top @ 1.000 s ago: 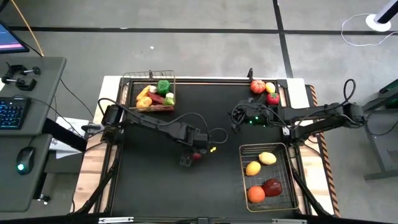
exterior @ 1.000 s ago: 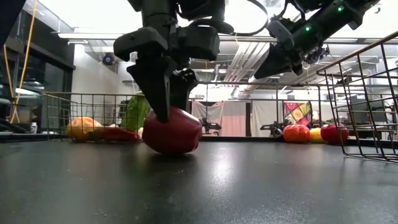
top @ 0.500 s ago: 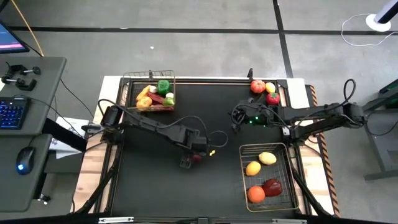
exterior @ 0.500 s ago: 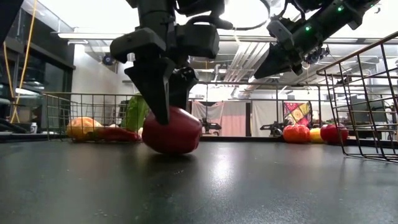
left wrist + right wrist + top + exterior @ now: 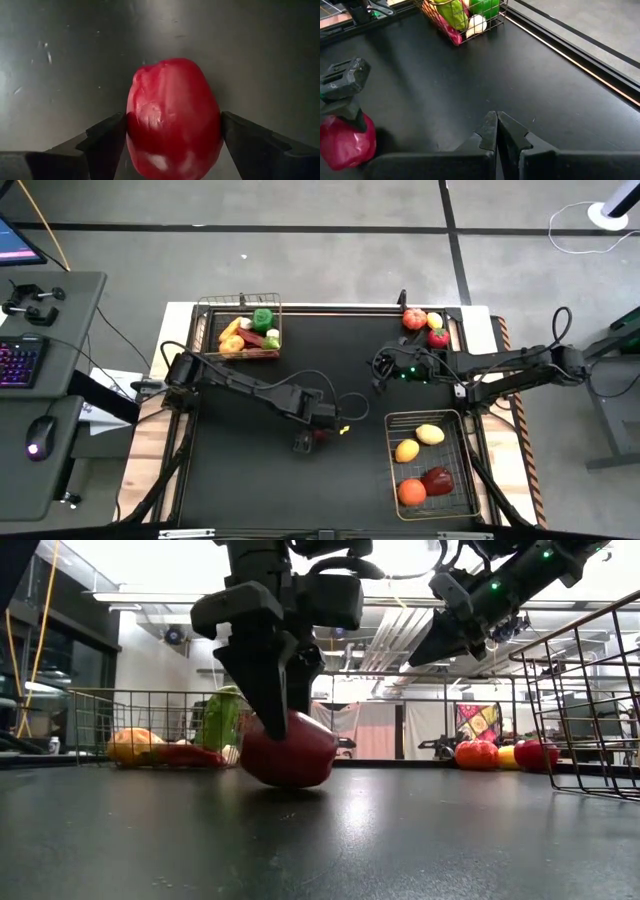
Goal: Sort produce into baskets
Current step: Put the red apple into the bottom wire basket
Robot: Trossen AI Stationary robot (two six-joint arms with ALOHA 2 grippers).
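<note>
My left gripper (image 5: 318, 436) is at the table's middle, shut on a red fruit (image 5: 290, 748), which also fills the left wrist view (image 5: 172, 117). My right gripper (image 5: 383, 372) hangs shut and empty above the table right of the middle, and shows in its wrist view (image 5: 496, 125). The coppery-rimmed basket (image 5: 240, 305) at the far left holds several pieces. The silvery basket (image 5: 468, 470) at the near right holds two lemons, an orange and a dark-red piece. Three loose pieces (image 5: 425, 325) rest on the table at the far right. My left gripper pinches the red fruit by its two opposite sides (image 5: 131, 135) between its two fingers (image 5: 105, 142). The fingers come from above, pointing down. The fruit sits tilted, its underside (image 5: 292, 783) at the table top; whether it is clear of the table, I cannot tell.
Bare black table lies between the fruit and the silvery basket's near wall (image 5: 590, 700). A desk with a keyboard and a mouse (image 5: 35, 380) stands left of the table.
My left gripper has moved a little toward the table's right edge with the red fruit between its fingers. The fruit has slid along with it and tipped slightly.
</note>
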